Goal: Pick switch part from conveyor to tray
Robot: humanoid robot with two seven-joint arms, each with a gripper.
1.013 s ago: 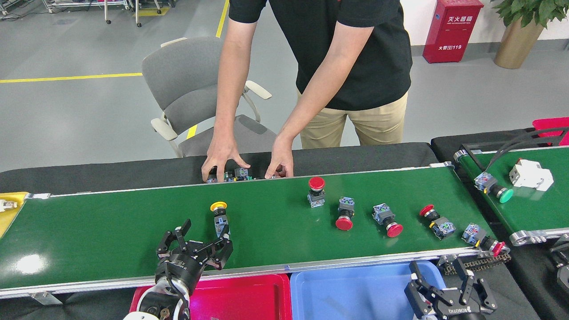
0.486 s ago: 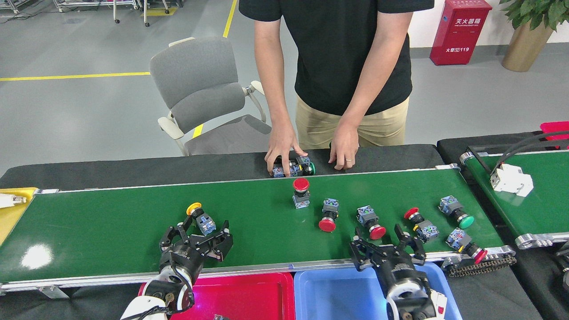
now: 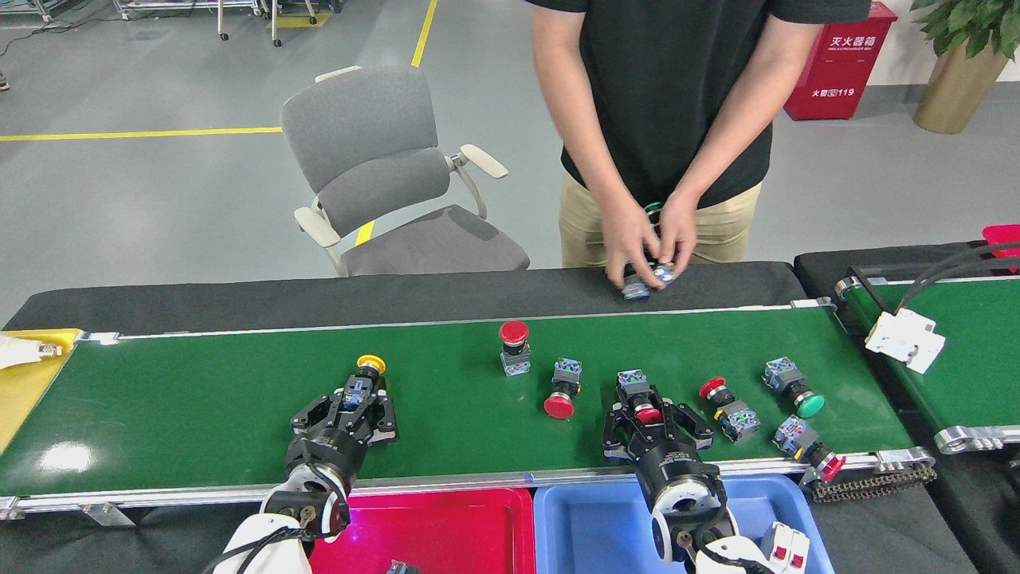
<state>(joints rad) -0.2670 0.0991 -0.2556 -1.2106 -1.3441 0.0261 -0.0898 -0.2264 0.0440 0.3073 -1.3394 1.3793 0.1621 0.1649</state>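
The conveyor [image 3: 199, 414] runs across the view with several switch parts on it. My left gripper [image 3: 360, 396] has its fingers closed around the body of a yellow-capped switch part [image 3: 368, 368] near the belt's front left. At the front right, my right gripper [image 3: 652, 412] grips a red-capped switch part [image 3: 635, 383], whose red cap sits between the fingers. A red tray [image 3: 446, 534] and a blue tray [image 3: 590, 526] lie just below the belt's front rail.
More switch parts lie on the belt: an upright red one [image 3: 514, 347], a red one [image 3: 562, 391], a small red one [image 3: 729, 408], a green one [image 3: 789, 387] and one at the end [image 3: 805, 445]. A person's hands [image 3: 649, 247] hold parts behind the belt. A second belt [image 3: 980, 351] stands to the right.
Both grippers moved forward over the belt and closed around their switch parts. The parts drifted left with the belt. The person stepped right and lifted parts off the black table.
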